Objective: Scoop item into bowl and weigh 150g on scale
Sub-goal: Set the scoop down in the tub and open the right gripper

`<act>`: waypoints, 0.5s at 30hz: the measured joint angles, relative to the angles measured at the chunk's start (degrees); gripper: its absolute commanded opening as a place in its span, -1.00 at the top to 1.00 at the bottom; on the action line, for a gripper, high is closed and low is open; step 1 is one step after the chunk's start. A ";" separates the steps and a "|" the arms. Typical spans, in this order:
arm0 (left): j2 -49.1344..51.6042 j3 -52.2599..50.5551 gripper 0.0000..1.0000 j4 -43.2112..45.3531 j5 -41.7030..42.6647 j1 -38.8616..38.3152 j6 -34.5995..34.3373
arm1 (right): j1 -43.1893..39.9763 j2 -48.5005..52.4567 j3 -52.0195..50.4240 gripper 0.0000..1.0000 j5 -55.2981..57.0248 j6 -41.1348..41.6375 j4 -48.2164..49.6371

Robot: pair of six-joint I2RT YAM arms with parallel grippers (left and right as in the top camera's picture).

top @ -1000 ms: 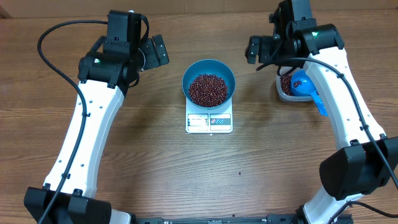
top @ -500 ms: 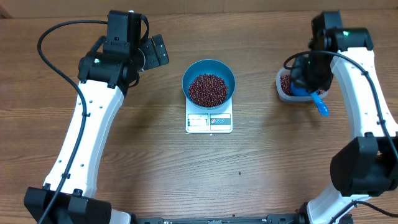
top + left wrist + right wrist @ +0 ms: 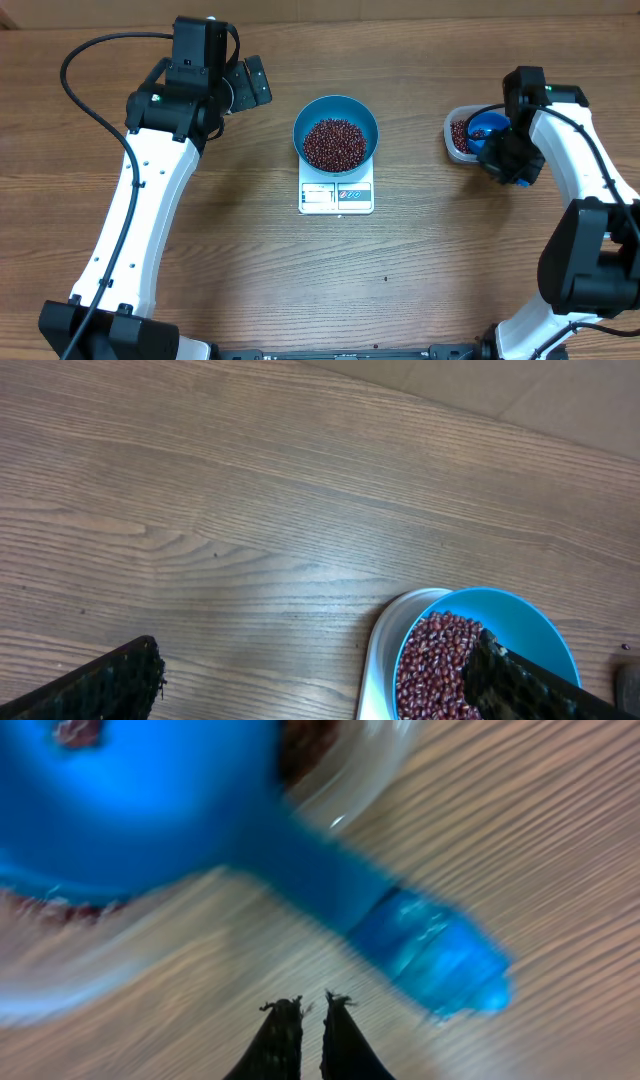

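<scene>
Desk of brown wood with streaked grain, matt to faintly satin. Bowl in smooth blue plastic, lightly glossy inside. Beans dark red-brown, smooth-skinned with a dull shine. Scale in smooth white plastic. Tub of clear plastic. Scoop in glossy blue plastic, handle end looking translucent. Arm shells in glossy white plastic with matt black joints. Fingers of the left tool black, matt, finely cross-hatched.
</scene>
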 measured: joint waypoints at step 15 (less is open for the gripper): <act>0.00 0.00 -0.99 0.00 0.00 0.00 0.00 | -7.41 0.00 -1.01 0.80 9.90 1.16 19.76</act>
